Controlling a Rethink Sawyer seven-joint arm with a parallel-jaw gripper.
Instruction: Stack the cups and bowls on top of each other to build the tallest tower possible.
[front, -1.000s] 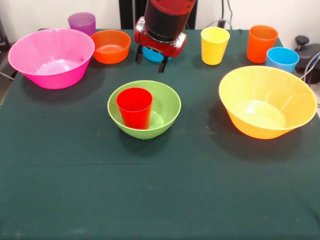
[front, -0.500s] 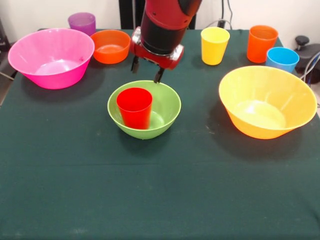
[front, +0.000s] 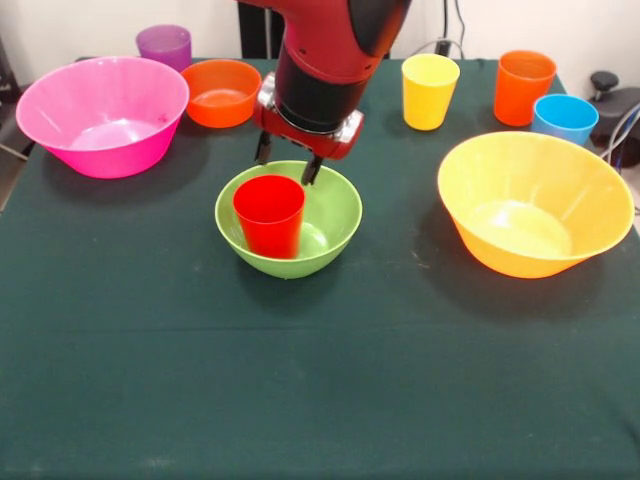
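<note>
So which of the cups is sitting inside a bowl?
The red cup. It stands upright in the green bowl, below the gripper; the purple, yellow, orange and blue cups stand on the table.

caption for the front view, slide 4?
Open pincer poised above the far rim of the green bowl, which holds an upright red cup.

A cup (front: 269, 214) stands in the middle bowl (front: 335, 215).
</note>
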